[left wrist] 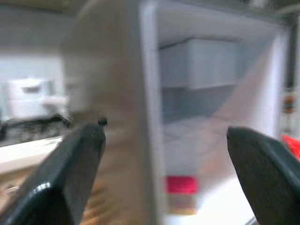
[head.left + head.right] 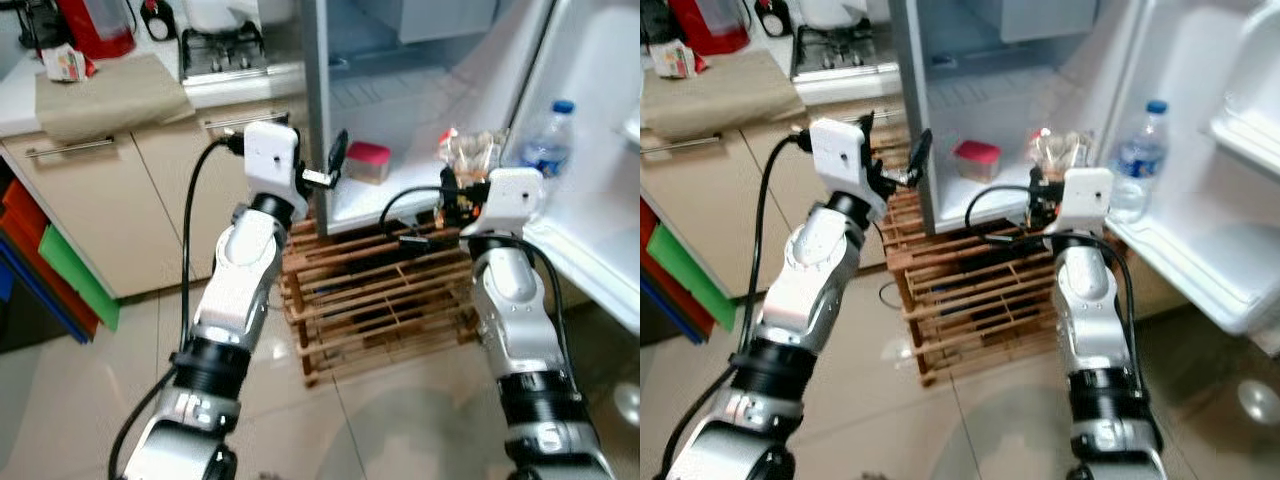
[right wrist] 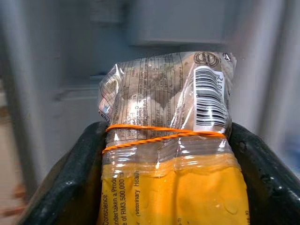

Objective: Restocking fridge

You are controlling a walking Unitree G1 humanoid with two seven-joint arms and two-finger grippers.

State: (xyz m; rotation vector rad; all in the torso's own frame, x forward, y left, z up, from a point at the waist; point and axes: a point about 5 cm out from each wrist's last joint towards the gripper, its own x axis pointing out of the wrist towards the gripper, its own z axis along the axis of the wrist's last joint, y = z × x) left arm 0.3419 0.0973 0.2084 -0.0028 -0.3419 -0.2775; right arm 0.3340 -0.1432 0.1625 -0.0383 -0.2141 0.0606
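The fridge (image 2: 420, 60) stands open in front of me, white inside, with a red-lidded container (image 2: 367, 160) on its low shelf. My right gripper (image 2: 462, 195) is shut on a clear and yellow plastic packet (image 3: 168, 140) bound with an orange rubber band, and holds it at the fridge opening, just right of the container. The packet's top (image 2: 472, 150) sticks up above the fingers. My left gripper (image 1: 165, 129) is raised by the fridge's left wall, open, with nothing between its fingers (image 2: 338, 155).
A water bottle (image 2: 545, 140) stands in the open door's rack on the right. A wooden slatted crate (image 2: 370, 290) lies under the fridge. Beige cabinets (image 2: 120, 190) and a counter with a stove (image 2: 222, 50) are to the left.
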